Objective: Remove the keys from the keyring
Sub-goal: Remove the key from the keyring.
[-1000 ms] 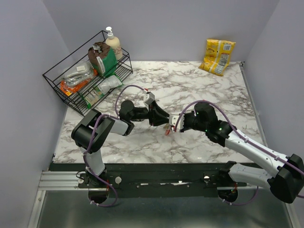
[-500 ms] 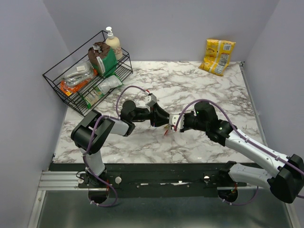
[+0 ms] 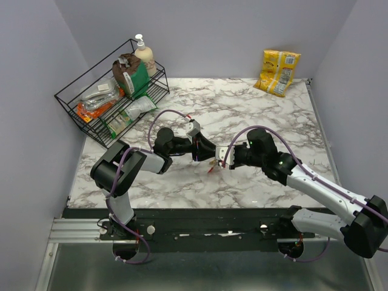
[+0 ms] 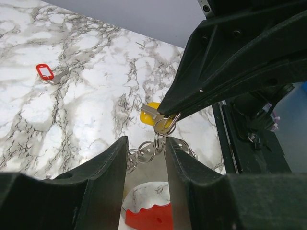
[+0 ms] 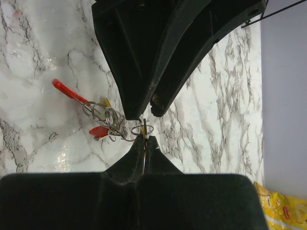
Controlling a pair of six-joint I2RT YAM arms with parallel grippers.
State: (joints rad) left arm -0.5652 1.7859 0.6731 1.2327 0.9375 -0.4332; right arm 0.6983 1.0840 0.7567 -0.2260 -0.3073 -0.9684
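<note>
The keyring is a chain of small silver rings on a flat metal plate with a red curved loop. My left gripper is part open at that plate, which spans the gap between its fingers. My right gripper is shut edge-on on a yellow-headed key still hooked to the last ring. In the top view the two grippers meet tip to tip, left gripper and right gripper, well above the marble, with red dangling below. A red-tagged key lies loose on the table.
A black wire rack with packets and a soap bottle stands at the back left. A yellow snack bag leans in the back right corner. Marble table has walls on three sides.
The right gripper keeps its hold. The left wrist has shifted slightly to the right and the meeting point has drifted a little; the keyring still hangs between the grippers.
</note>
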